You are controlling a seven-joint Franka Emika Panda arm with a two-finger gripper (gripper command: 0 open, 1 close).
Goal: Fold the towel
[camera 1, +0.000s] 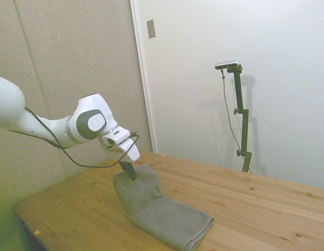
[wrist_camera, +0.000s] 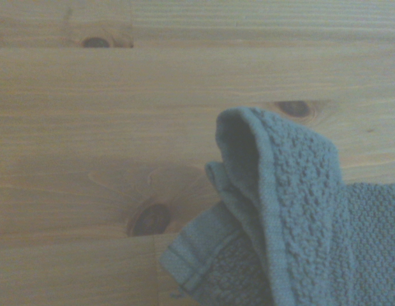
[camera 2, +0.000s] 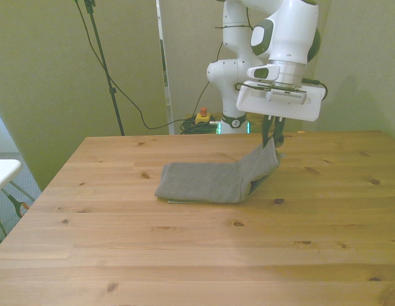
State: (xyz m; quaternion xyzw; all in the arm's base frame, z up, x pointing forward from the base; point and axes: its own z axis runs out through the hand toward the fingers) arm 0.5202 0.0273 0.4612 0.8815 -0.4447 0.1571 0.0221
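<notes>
The grey-olive towel lies folded on the wooden table, its end at the front view's right raised off the wood. My gripper is shut on that raised end and holds it up. In the side view the towel rises from the table to the gripper at its far-left end. The wrist view shows the towel's lifted edge hanging in folds above the bare planks.
A light wall panel and black cables stand behind the table's far edge. A white object pokes in at the front view's left. Bare wood stretches beyond the towel in the side view.
</notes>
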